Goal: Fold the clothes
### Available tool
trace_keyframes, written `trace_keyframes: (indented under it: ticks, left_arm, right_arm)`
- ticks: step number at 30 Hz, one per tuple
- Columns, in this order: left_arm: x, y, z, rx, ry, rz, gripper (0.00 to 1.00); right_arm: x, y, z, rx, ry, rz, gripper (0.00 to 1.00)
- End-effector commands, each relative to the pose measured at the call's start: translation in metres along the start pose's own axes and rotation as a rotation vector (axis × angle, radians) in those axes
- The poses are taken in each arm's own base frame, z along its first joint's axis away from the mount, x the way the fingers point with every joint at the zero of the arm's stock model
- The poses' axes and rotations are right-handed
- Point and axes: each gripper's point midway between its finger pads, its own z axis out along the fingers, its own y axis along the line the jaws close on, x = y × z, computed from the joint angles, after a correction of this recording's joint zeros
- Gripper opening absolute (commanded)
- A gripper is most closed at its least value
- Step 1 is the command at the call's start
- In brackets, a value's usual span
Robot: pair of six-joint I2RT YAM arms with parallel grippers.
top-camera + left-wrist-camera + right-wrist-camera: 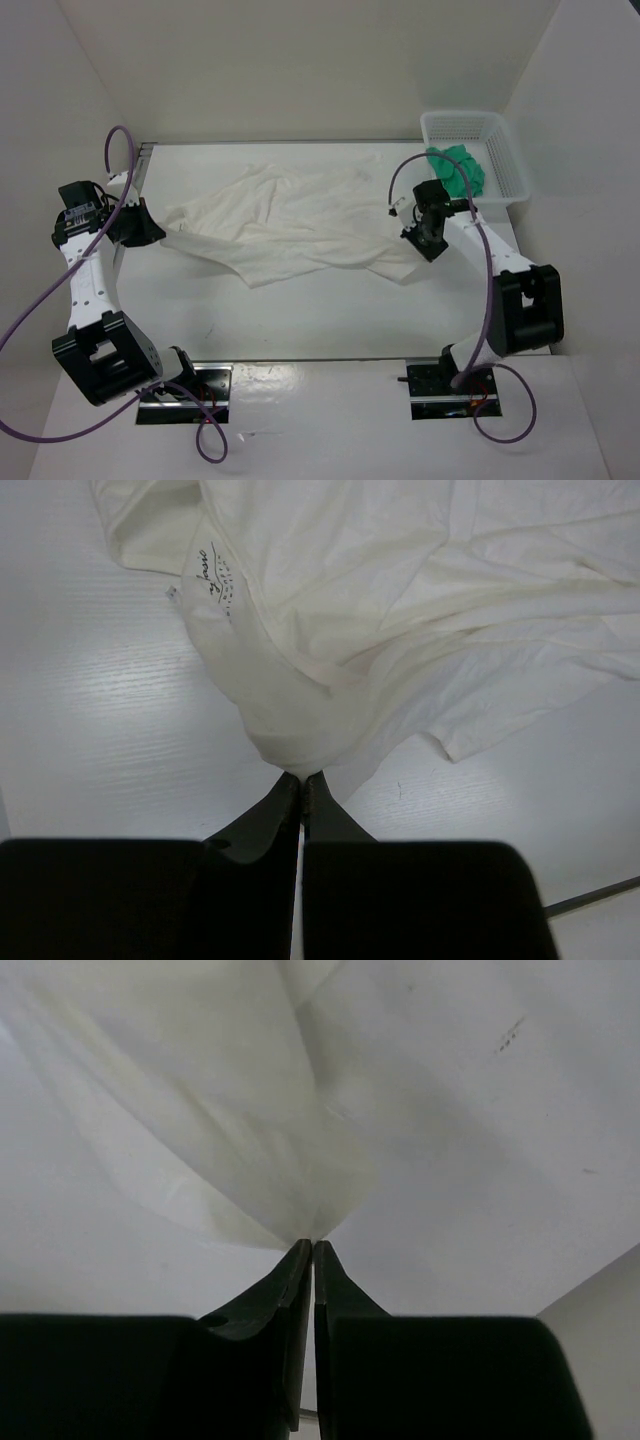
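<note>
Left wrist view: the garment (pixel 400 600) runs off the top and right edges, and I cannot read the small print on its label (pixel 213 580). Right wrist view: the fabric is blurred and cut by the top edge. Top view: I cannot see the tips of my right tool (pixel 420 250) beneath its wrist.

One garment (pixel 290 225), one basket (pixel 511 156), seemingly one green cloth (pixel 458 168).

On the white garment (pixel 420 590), inside the collar: printed neck label (pixel 212 575), one cursive word beside fine print lines. Too small to read.
</note>
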Motion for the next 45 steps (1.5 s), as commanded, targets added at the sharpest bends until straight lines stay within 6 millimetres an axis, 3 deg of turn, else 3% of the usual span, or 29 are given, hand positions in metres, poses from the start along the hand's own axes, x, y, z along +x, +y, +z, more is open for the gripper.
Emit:
trace_keyframes:
  ticks: [1,4,9,10,14,18,23,30,34,39,45]
  left_arm:
    - [0.0,-0.006,-0.001,0.024,-0.013,0.016,0.0]
    - [0.0,-0.006,-0.001,0.024,-0.013,0.016,0.0]
    - [0.0,-0.006,-0.001,0.024,-0.013,0.016,0.0]
    - [0.0,-0.006,-0.001,0.024,-0.013,0.016,0.0]
    - [0.0,-0.006,-0.001,0.024,-0.013,0.016,0.0]
    - [0.0,-0.006,-0.001,0.024,-0.013,0.016,0.0]
    - [0.0,-0.006,-0.001,0.024,-0.013,0.016,0.0]
    - [0.001,-0.005,0.001,0.026,-0.006,0.011,0.0]
    - [0.001,-0.005,0.001,0.026,-0.006,0.011,0.0]
    - [0.003,-0.004,0.003,0.028,0.002,0.006,0.0]
    - [0.003,-0.004,0.003,0.028,0.002,0.006,0.0]
  right_arm:
    - [0.011,-0.034,0.025,0.053,0.056,0.04,0.13]
    - [0.013,-0.053,0.039,0.09,0.084,0.102,0.17]
    - [0.009,-0.055,0.042,0.084,0.094,0.124,0.45]
    - [0.004,-0.053,0.038,0.083,0.073,0.117,0.46]
    - [-0.025,-0.039,0.004,0.046,-0.085,0.088,0.47]
    - [-0.03,-0.021,-0.007,0.01,-0.125,0.021,0.44]
    - [-0.026,-0.005,-0.001,-0.053,-0.12,-0.012,0.41]
    - [-0.025,-0.002,0.016,-0.065,-0.088,-0.02,0.4]
    - [-0.023,0.008,0.027,-0.091,-0.06,-0.042,0.48]
    - [-0.028,0.036,0.036,-0.126,-0.044,-0.116,0.56]
    - [-0.032,0.029,0.049,-0.078,-0.03,-0.125,0.58]
